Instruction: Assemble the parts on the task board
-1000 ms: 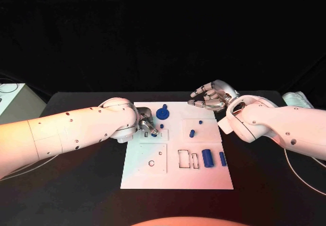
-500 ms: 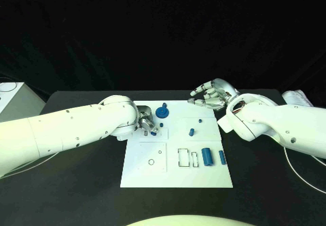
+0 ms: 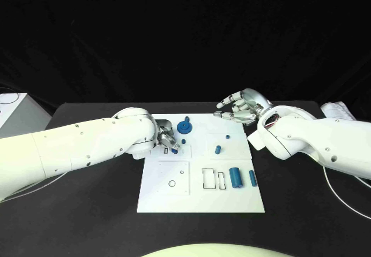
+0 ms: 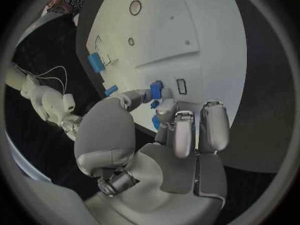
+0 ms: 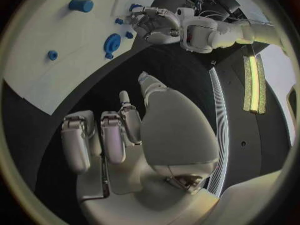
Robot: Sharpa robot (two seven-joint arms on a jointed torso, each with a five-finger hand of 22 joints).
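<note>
on task board, l hand fingers pinch blue part.

A matte black table carries the work area. A white box-shaped unit stands at its far left edge. A crumpled white object lies at its far right edge.

One task board; two hands; about six blue parts visible on board.
</note>
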